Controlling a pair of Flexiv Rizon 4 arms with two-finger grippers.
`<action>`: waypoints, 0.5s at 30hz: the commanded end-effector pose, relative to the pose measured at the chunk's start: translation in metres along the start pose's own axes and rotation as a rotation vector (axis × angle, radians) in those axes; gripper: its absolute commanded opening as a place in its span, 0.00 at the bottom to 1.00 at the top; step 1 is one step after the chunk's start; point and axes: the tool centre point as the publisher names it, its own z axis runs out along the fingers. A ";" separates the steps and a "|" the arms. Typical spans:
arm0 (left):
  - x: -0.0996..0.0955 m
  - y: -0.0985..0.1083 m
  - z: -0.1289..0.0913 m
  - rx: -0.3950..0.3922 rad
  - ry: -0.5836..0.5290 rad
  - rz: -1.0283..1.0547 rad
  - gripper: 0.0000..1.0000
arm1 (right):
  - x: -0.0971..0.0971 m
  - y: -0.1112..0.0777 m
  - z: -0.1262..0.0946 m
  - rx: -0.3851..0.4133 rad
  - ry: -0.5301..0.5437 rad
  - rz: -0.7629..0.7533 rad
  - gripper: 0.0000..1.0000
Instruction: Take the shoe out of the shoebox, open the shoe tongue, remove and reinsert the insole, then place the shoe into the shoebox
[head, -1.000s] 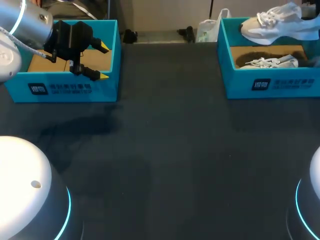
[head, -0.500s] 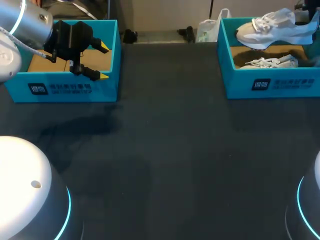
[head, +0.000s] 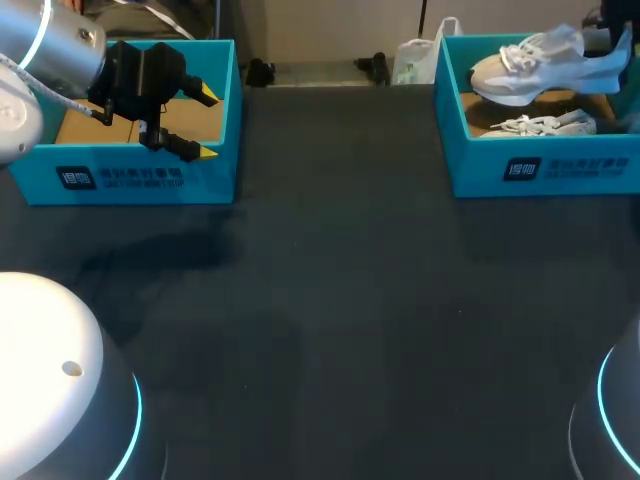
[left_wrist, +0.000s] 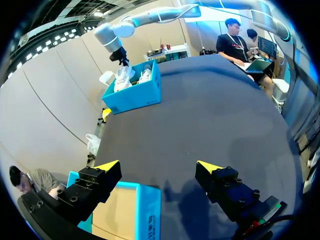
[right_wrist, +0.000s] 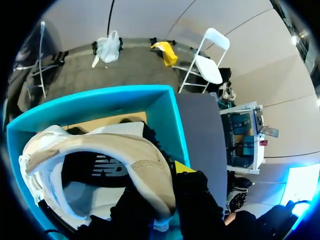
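Note:
A pale beige-and-white shoe (head: 528, 68) hangs tilted just above the right teal shoebox (head: 540, 168), toe toward the table's middle. My right gripper (right_wrist: 161, 192) is shut on its heel collar; in the right wrist view the shoe (right_wrist: 95, 150) fills the space ahead of the fingers, over the box (right_wrist: 167, 112). A second white shoe (head: 535, 125) lies inside that box. My left gripper (head: 207, 123) stands open over the left shoebox (head: 130, 178), nothing between its fingers (left_wrist: 106, 166). The left wrist view shows the far box (left_wrist: 134, 94) and the lifted shoe (left_wrist: 122, 76).
The left shoebox has a bare cardboard floor (head: 85, 128). Dark tabletop (head: 340, 300) stretches between the two boxes. Both boxes sit along the table's far edge.
The right gripper has carried the shoe a little leftward and lower, closer to the box's rim. The left arm has stayed where it was.

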 end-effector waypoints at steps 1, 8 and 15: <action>-0.001 0.000 0.000 -0.003 0.002 0.000 1.00 | 0.005 0.006 0.011 0.015 -0.007 -0.002 0.00; -0.001 0.000 0.000 -0.003 0.002 0.000 1.00 | 0.011 0.005 0.022 0.022 -0.009 0.004 0.00; -0.001 0.000 0.000 -0.003 0.002 0.000 1.00 | 0.018 0.002 0.039 0.024 -0.012 -0.011 0.00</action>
